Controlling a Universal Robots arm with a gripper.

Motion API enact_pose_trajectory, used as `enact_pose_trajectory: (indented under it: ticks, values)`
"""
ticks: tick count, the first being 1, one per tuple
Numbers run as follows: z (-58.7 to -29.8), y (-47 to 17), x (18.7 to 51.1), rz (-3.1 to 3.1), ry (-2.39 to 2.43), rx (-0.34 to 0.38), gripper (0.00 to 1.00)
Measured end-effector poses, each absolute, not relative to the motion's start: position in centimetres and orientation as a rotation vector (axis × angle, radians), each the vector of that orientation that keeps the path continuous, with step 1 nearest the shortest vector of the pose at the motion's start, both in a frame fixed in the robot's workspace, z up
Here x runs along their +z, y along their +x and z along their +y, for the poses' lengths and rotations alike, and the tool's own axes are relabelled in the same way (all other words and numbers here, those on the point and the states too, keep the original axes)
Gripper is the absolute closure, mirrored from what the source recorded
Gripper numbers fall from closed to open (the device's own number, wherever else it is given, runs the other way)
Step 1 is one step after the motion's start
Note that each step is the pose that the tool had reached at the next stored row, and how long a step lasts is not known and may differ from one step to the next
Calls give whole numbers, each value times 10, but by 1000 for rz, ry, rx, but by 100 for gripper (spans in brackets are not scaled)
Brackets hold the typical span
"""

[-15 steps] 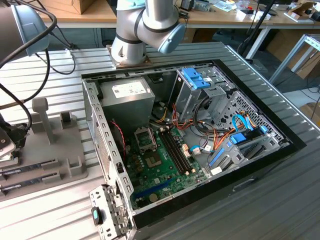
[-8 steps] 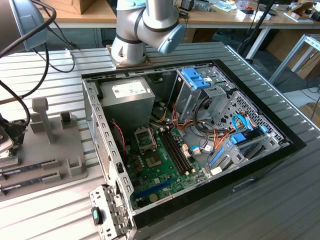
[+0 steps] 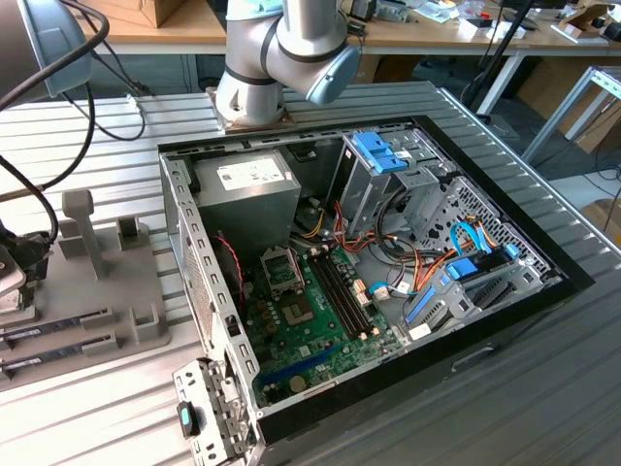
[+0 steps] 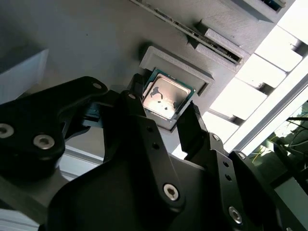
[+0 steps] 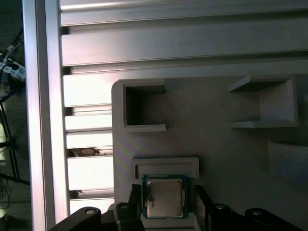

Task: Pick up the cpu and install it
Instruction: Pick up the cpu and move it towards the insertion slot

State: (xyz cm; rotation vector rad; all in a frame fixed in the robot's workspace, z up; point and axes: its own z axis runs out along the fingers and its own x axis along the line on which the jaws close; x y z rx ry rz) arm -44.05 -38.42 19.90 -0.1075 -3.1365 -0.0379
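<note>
While the cpu [image 5: 164, 196] is seated flat in a pocket of the grey holder [image 5: 216, 144], it is straddled by the gripper [image 5: 167, 193], held partly open. The grey holder is seen at the exterior view's lower left.

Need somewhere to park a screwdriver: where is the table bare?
Bare ribbed table lies below the grey holder in the exterior view, and a wider stretch at the exterior view's right of the computer case. Crowded: inside the case, and the holder's pocket where the gripper straddles the cpu.
</note>
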Motion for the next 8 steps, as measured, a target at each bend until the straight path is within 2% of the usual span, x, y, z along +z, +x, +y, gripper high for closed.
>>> enact_pose_trajectory:
  ticks: [8]
  values:
    - [-384,-441,198,-3137,-106,-38,45]
